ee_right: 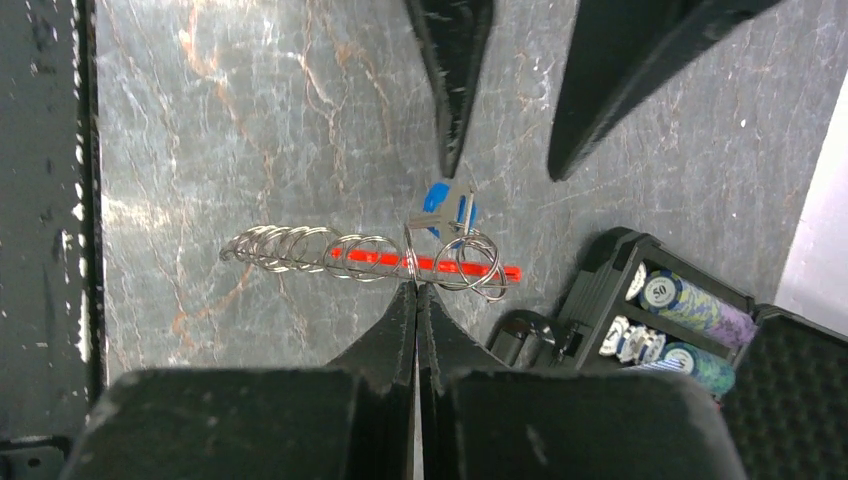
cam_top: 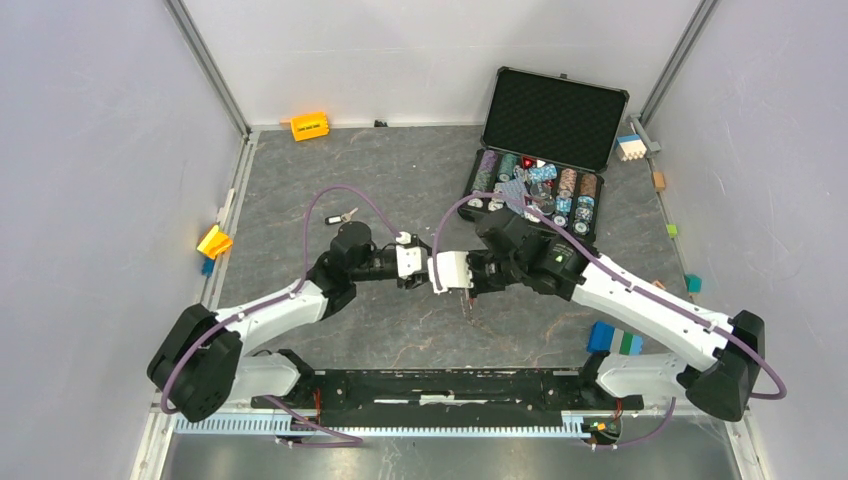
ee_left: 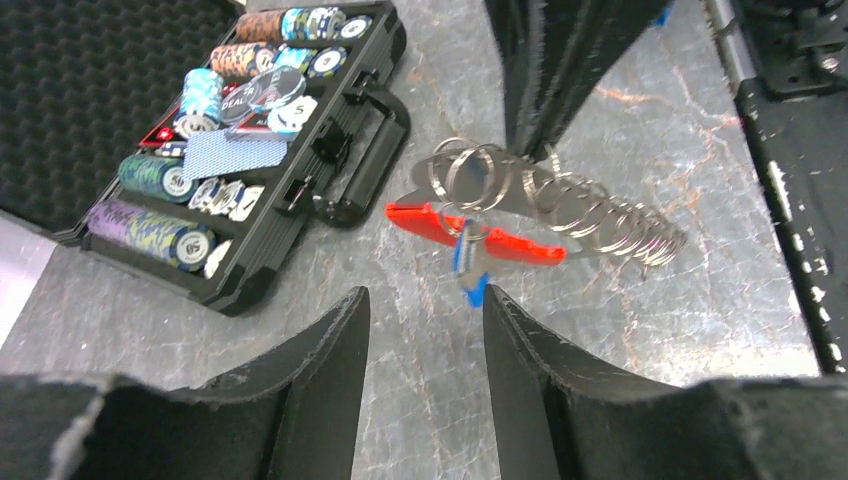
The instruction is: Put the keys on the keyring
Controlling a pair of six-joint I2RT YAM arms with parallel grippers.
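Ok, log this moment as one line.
left gripper: open, empty | right gripper: shut on silver chain keyring with red fob | blue-tagged silver key: hanging from keyring

The left gripper point(ee_left: 425, 330) fills the 6 o'clock edge. Its two black fingers point(ee_left: 330, 360) stand apart, with only grey marbled table point(ee_left: 620, 330) between them. Just past the gap, at centre, the keyring point(ee_left: 560, 205) shows as a row of silver rings trailing toward 3 o'clock, its red fob point(ee_left: 520, 247) beneath them. A blue-tagged key point(ee_left: 470, 262) dangles from the rings toward 6 o'clock. From 12 o'clock the right gripper point(ee_left: 525, 148) reaches in, fingers pressed together on the rings. An open black case point(ee_left: 275, 262) of poker chips point(ee_left: 160, 235) lies at 10 o'clock.
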